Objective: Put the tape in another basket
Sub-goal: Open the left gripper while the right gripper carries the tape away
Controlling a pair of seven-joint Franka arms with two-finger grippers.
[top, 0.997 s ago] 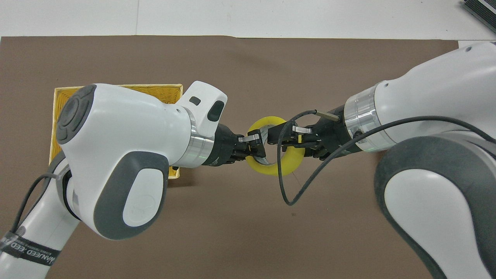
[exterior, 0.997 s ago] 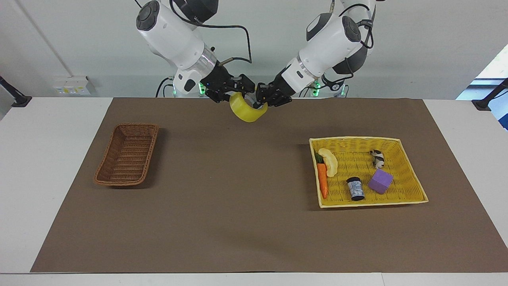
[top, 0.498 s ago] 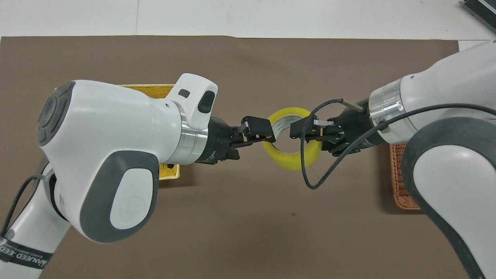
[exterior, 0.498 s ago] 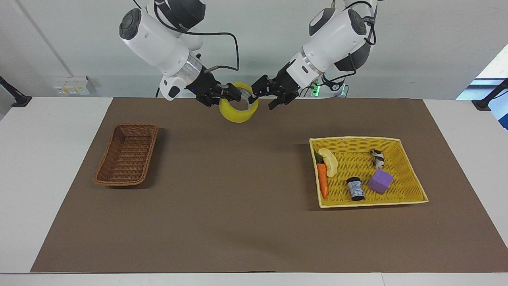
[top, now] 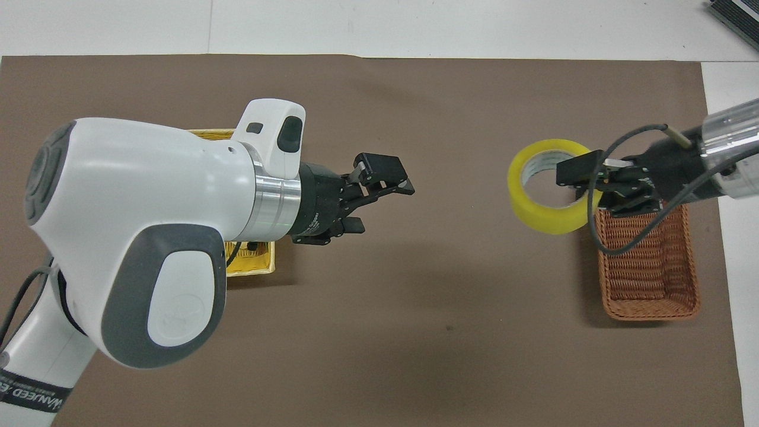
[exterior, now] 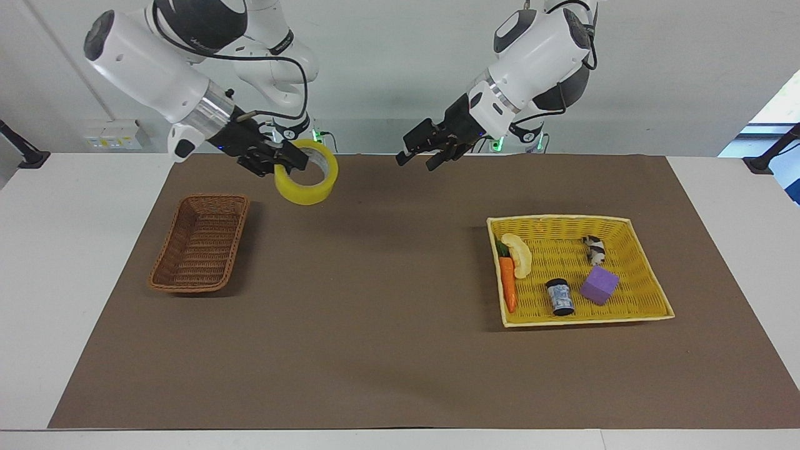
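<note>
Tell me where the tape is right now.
The tape hangs from the shut right gripper, in the air over the mat beside the brown basket, toward the right arm's end of the table.

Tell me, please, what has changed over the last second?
The left claw let go of the tape and opened; the right claw, shut on it, carried it toward the brown basket. The yellow basket and its contents stayed put.
</note>
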